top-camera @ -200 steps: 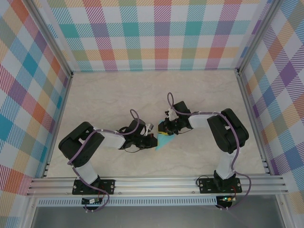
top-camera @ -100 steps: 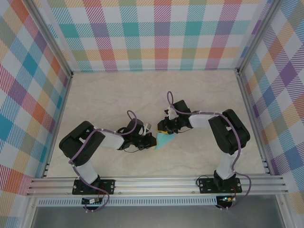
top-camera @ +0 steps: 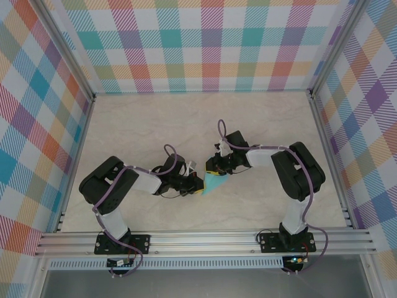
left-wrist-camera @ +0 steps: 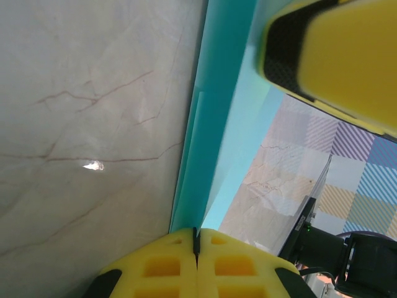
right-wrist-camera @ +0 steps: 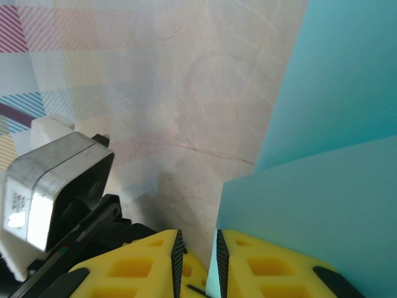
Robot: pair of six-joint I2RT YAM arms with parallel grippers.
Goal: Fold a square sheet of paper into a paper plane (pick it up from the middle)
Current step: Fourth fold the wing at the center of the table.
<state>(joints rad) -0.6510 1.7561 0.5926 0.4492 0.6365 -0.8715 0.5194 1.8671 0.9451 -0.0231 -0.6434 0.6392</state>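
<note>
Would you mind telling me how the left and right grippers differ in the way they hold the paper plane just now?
The left gripper has its yellow fingers pressed together on the paper plane at a folded edge; the right gripper shows a narrow gap between its fingers, with the sheet's edge in it. In the top view, the left grips from the plane's left side, the right from its far end. Both pinch the same cyan paper.

Marbled beige table (top-camera: 155, 124) within plaid walls (top-camera: 205, 43).

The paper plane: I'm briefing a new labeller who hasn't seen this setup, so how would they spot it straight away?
Start at the marble-look table ringed by plaid walls, then find where the two black arms meet near its middle. The paper plane lies there, between the left gripper and the right gripper. It is the sole light cyan, pointed shape on the pale surface.
</note>
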